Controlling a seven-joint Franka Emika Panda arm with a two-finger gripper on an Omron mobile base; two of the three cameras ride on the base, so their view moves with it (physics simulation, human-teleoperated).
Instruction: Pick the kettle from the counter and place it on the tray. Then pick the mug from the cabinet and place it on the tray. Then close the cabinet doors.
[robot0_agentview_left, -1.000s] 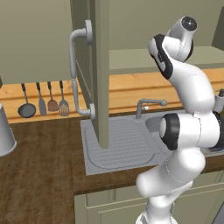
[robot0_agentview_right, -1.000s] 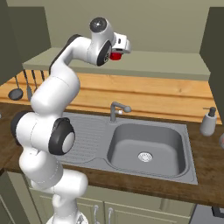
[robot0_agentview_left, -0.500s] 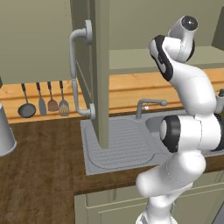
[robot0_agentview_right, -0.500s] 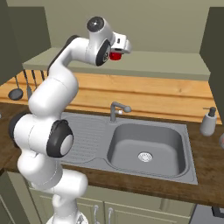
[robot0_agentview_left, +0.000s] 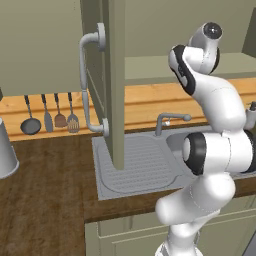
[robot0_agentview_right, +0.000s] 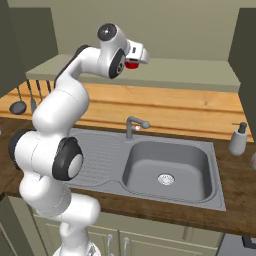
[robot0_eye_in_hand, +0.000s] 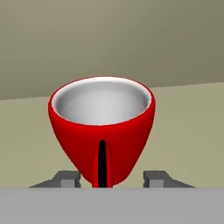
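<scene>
In the hand view the mug (robot0_eye_in_hand: 101, 131) is very near the camera and its base reaches the grey bar of the hand at the bottom of the picture. One dark tip stands on each side of the mug's base, with the handle turned toward the camera between them. The tips seem apart from the red wall, so I cannot tell if the gripper (robot0_eye_in_hand: 107, 180) is gripping the mug or only stands around it. In the right base view only a small red part of the mug (robot0_agentview_right: 131, 64) shows under the white hand, and the gripper (robot0_agentview_right: 139, 60) itself is too small to make out there. It is at the height of the pale shelf (robot0_agentview_right: 190, 75) of the cabinet, but whether the mug rests on the shelf is not clear. In the left base view the open door (robot0_agentview_left: 114, 80) with its curved handle (robot0_agentview_left: 86, 75) is seen edge-on and hides part of the cabinet inside. The arm (robot0_agentview_left: 210, 100) rises from the base in front of the sink (robot0_agentview_right: 167, 170), bends at the elbow and reaches high and forward toward the cabinet, with the hand about level. A soap dispenser (robot0_agentview_right: 238, 140) stands on the counter (robot0_agentview_right: 240, 185) to the right of the sink, and a grey container (robot0_agentview_left: 6, 152) at the left edge is cut off.
</scene>
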